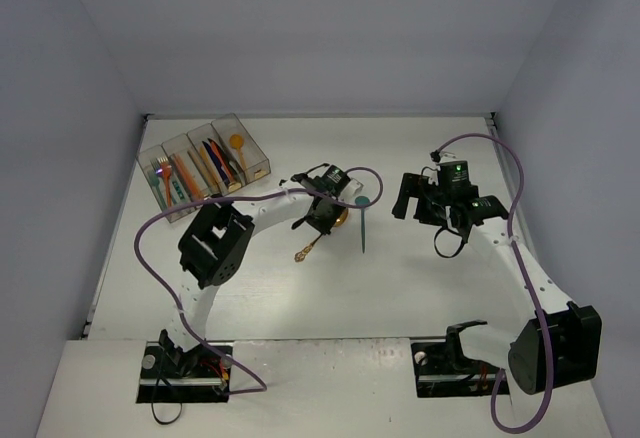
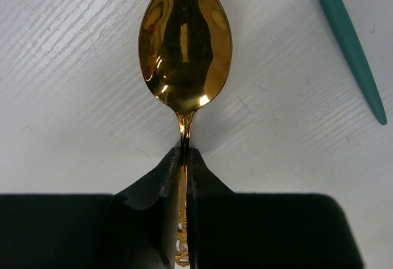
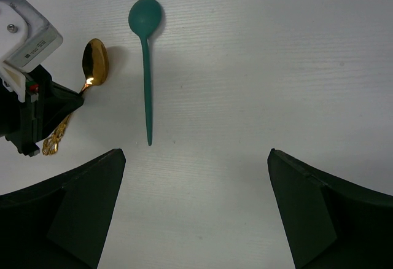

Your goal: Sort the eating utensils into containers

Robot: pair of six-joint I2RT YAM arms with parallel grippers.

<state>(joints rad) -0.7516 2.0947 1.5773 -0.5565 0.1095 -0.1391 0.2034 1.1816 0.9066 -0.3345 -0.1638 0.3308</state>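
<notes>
Left gripper [image 2: 184, 158] is clamped tight on the neck of a gold spoon [image 2: 184, 42], fingers [image 2: 164, 177] pressed to either side of the thin handle just behind the bowl. The spoon's long axis runs straight out from the gripper: bowl ahead of the fingertips, ornate handle end trailing back between the fingers. Bowl looks face-up, though the reflections make that hard to confirm. Can't tell if the bowl touches the table [image 1: 420, 288] or sits just off it.

A teal spoon [image 3: 146, 66] lies flat just to the right of the left gripper, apart from the gold one. From the right gripper [image 3: 195, 155] it sits ahead and left of centre, long axis running away from the jaws, bowl at the far end, pointed handle tip aimed back toward them. Right gripper is spread wide, holding nothing, hovering over bare table.

The containers [image 1: 262, 163], a clear four-bin tray, sit well beyond and left of the left gripper, with orange and dark utensils inside.
</notes>
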